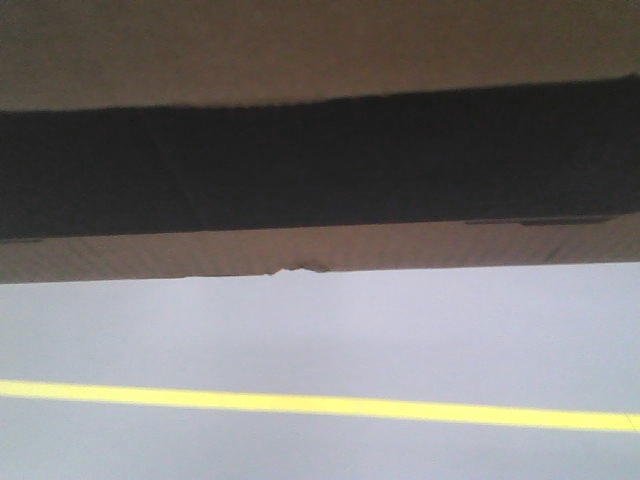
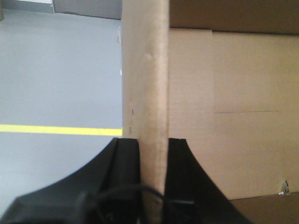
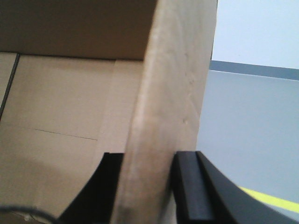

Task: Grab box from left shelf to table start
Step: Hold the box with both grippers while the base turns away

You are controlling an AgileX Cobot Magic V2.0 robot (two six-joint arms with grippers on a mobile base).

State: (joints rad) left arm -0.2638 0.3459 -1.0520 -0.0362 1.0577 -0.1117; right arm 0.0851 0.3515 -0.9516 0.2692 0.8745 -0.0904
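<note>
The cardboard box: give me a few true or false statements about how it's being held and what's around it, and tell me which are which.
1. The left gripper is clamped on a cardboard wall of the box. True.
2. The right gripper hangs open, clear of the box. False: its fingers sit on either side of a cardboard wall and grip it.
3. In the front-facing view, a yellow line runs across the grey floor below the box. True.
4. The wide printed panel on the box is bright blue. False: it is black.
</note>
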